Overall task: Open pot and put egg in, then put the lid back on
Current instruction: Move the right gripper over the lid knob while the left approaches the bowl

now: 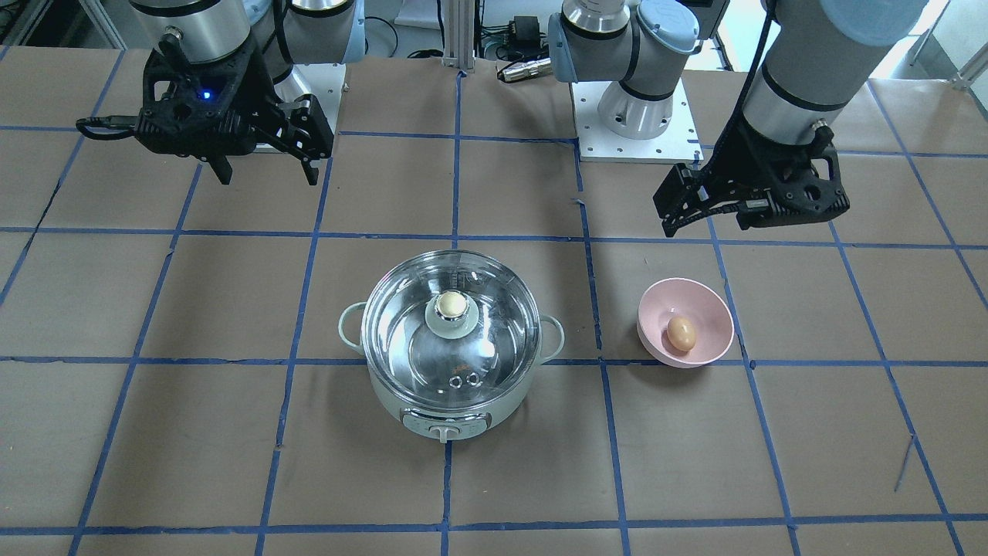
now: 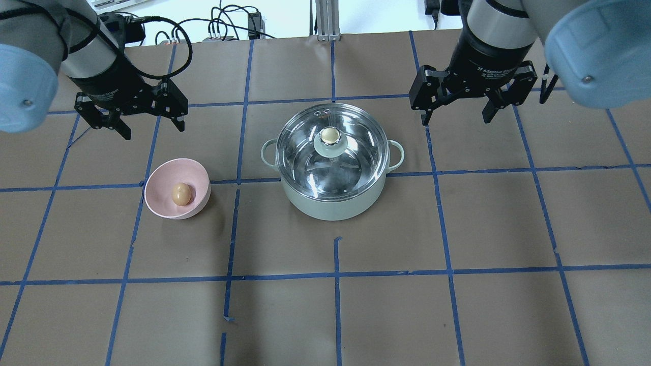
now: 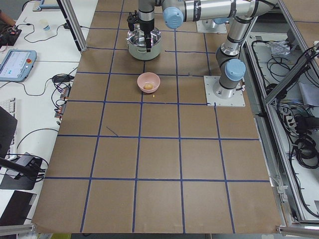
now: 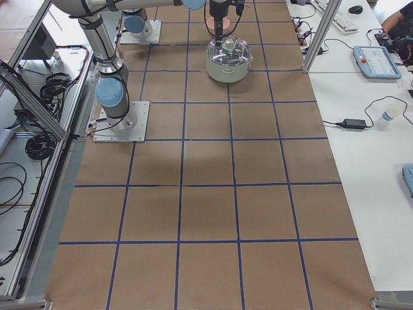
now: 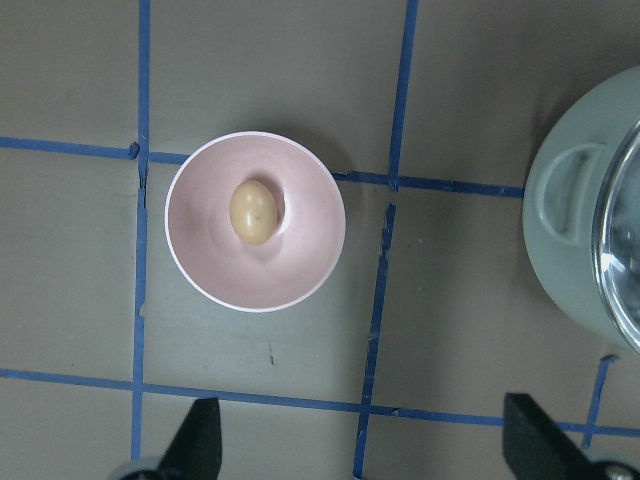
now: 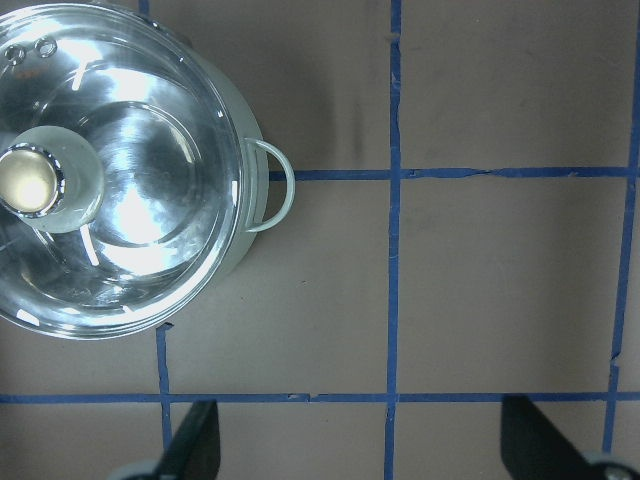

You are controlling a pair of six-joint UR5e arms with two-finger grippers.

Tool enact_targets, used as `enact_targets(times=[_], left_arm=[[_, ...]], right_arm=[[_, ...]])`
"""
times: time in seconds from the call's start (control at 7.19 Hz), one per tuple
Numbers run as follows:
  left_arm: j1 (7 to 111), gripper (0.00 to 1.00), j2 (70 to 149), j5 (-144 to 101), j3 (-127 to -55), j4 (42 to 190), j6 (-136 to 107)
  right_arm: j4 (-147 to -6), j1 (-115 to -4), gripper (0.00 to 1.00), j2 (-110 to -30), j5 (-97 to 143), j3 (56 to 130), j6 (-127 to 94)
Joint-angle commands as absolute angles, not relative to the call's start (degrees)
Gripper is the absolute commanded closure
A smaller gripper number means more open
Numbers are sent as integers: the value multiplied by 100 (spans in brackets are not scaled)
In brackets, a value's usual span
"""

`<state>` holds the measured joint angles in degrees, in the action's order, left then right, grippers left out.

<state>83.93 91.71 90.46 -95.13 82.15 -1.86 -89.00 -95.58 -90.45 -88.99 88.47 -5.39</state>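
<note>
Table (image 2: 356, 315): brown paper cover, marked into squares with blue tape.
Pot (image 2: 330, 203): mint-green, upright near the middle of the table, a loop handle on each side (its control knob faces away from the robot).
Lid (image 2: 356, 152): clear glass dome, seated level on the pot's rim, beige knob on top.
Right gripper (image 2: 456, 121): up in the air on the pot's right and a little past it, fingers spread wide, holding nothing.
Left gripper (image 2: 152, 129): up in the air just past the bowl, fingers spread wide, holding nothing.
Pink bowl (image 2: 163, 183): on the table to the pot's left, near it but apart.
Egg (image 2: 181, 194): brown, lying at the bottom of the pink bowl.
</note>
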Motion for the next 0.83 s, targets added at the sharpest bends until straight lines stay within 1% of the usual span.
enact_targets(times=[0.0, 0.14, 0.28, 0.42, 0.56, 0.7], left_arm=[[8350, 0, 9350, 9070, -9703, 7867, -167], [8341, 0, 9630, 9088, -9703, 7623, -115], [8323, 0, 9746, 9123, -9712, 7620, -10], [8054, 0, 9773, 9132, -9721, 7655, 252], [7807, 0, 9860, 9062, -9808, 7655, 525], [7753, 2, 9896, 9044, -9922, 7560, 553]], right_arm=[[-9060, -9641, 0, -8931, -8877, 8772, -562], [-9209, -9955, 0, -8643, -8877, 8676, -710], [-9646, -10463, 0, -8057, -8860, 8405, -1016], [-9972, -10816, 0, -7433, -8798, 8028, -1246], [-10071, -11063, 0, -7096, -8789, 7842, -1692], [-10151, -11152, 0, -7006, -8806, 7953, -1766]])
